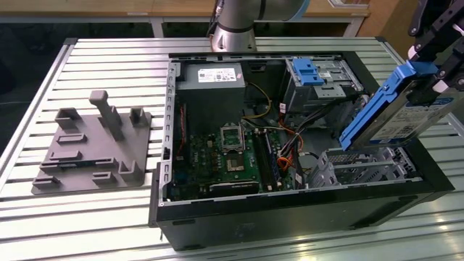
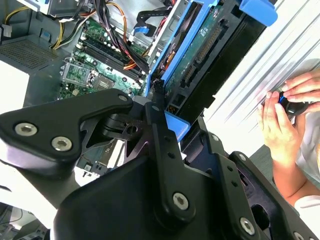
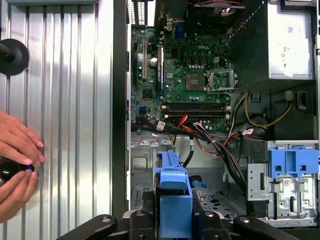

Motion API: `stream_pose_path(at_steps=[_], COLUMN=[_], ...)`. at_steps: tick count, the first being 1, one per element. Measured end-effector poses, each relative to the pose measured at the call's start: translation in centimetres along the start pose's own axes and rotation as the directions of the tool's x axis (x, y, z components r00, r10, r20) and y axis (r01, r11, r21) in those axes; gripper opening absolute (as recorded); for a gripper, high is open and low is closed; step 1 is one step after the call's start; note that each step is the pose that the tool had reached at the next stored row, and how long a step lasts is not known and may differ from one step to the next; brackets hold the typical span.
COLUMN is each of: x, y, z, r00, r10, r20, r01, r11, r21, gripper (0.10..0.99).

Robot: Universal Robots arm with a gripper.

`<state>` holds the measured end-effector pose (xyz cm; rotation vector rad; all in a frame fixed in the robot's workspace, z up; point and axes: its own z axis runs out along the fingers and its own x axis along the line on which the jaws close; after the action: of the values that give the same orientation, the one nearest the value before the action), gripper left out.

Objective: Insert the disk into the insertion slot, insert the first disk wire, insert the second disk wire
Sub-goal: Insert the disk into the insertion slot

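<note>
Black two-finger gripper [image 1: 429,75] is clamped on the disk [image 1: 395,111]: flat silver-grey hard drive, white label, bright blue plastic carrier. It grips at the upper end of the carrier.

Disk long axis is steeply tilted in the exterior view. Top end is up at the gripper, toward the exterior view's right. Bottom end points down and toward the exterior view's left, at the insertion slot [image 1: 362,166]. Label face is turned toward the exterior camera.

Insertion slot is the small silver perforated sheet-metal cage in the near corner of the open black computer case [image 1: 290,217], on the exterior view's right. Disk's lower end hangs just over the cage top, not seated in it. Can't tell if it touches the cage rim.

In the first wrist view the carrier's blue edge [image 3: 172,187] sits between the jaws, cage below it. In the second wrist view the disk's circuit-board side and connector edge show [image 2: 200,55].

Inside the case:
- green motherboard [image 1: 232,157]
- grey power-supply box [image 1: 210,76]
- taller metal bay with blue latch [image 1: 315,76]
- loose bundle of black, red and orange cables [image 1: 290,149] beside the cage

Grey plastic fixture plate [image 1: 91,147] lies on the slatted aluminium table [image 1: 108,54], close beside the case. A person's hands [image 3: 17,167] hold a small dark object over the table.
</note>
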<state>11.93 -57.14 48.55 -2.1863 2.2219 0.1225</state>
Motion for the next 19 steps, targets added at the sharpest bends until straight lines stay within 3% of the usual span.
stream_pose_path(at_steps=[19], x=[-0.59], y=[-0.01], z=[0.88], r00=[1.0], r10=[-0.006], r20=[-0.0003], r01=[0.006], r11=[1.0], r21=[0.0], gripper=[0.365])
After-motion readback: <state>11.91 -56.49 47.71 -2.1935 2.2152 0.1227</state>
